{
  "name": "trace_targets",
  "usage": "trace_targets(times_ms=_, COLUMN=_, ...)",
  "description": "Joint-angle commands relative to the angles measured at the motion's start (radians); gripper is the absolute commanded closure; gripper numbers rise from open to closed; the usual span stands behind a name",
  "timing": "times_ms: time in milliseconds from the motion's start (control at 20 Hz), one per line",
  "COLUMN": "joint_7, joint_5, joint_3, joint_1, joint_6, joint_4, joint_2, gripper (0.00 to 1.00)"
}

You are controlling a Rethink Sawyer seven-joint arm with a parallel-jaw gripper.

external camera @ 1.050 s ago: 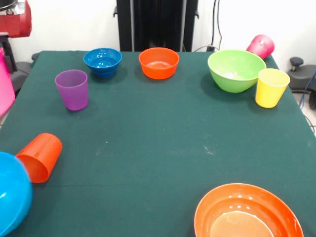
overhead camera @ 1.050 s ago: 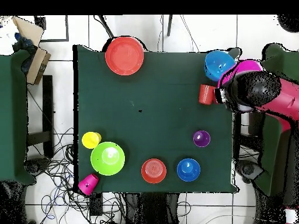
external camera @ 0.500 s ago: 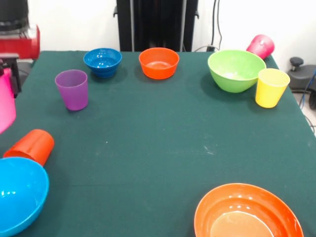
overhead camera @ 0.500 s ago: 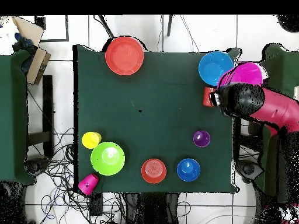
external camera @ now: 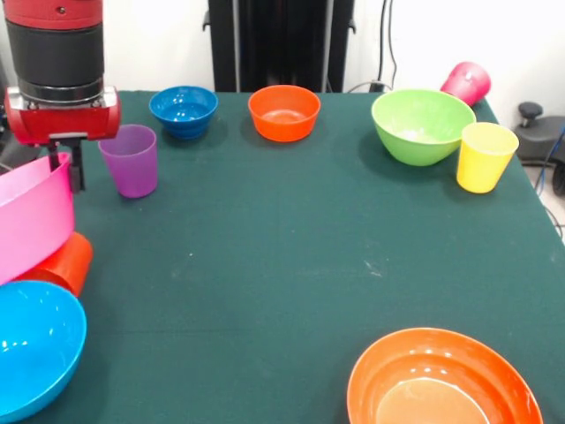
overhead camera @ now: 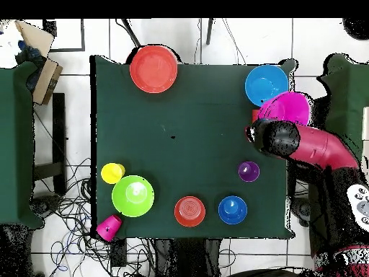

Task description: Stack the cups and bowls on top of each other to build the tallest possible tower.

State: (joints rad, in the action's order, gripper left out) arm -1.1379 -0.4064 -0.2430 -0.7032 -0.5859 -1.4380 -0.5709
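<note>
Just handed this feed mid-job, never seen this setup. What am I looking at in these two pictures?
A red and black robot arm works at a green-clothed table. One picture looks across the table at it; the other looks straight down. Its gripper meets the rim of a very large pink plastic bowl, tilted above an orange plastic cup lying on its side; the grip itself is hidden. Also there: a medium blue bowl, large orange bowl, lime green bowl, small blue bowl, small orange bowl, upright purple cup and yellow cup, and a tipped magenta cup at a corner.

No text, label, brand or number can be read on anything here
</note>
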Motion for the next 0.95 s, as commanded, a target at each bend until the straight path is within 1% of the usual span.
trace_targets(times_ms=50, joint_7=0.023, joint_5=-0.063, joint_3=-0.027, joint_1=0.015, joint_6=-0.022, joint_4=-0.063, joint_2=-0.021, gripper=1.0)
trace_targets(times_ms=150, joint_7=0.019, joint_5=-0.068, joint_3=-0.025, joint_1=0.015, joint_6=-0.01, joint_4=-0.066, joint_2=-0.018, gripper=1.0)
trace_targets(times_ms=500, joint_7=0.009, joint_5=-0.075, joint_3=-0.014, joint_1=0.033, joint_6=-0.018, joint_4=-0.06, joint_2=-0.025, gripper=1.0)
trace_targets(times_ms=800, joint_7=-0.007, joint_5=-0.083, joint_3=-0.002, joint_1=0.044, joint_6=0.001, joint_4=-0.075, joint_2=-0.04, gripper=1.0)
trace_targets(times_ms=950, joint_7=-0.022, joint_5=-0.086, joint_3=0.011, joint_1=0.062, joint_6=0.0, joint_4=-0.082, joint_2=-0.058, gripper=1.0)
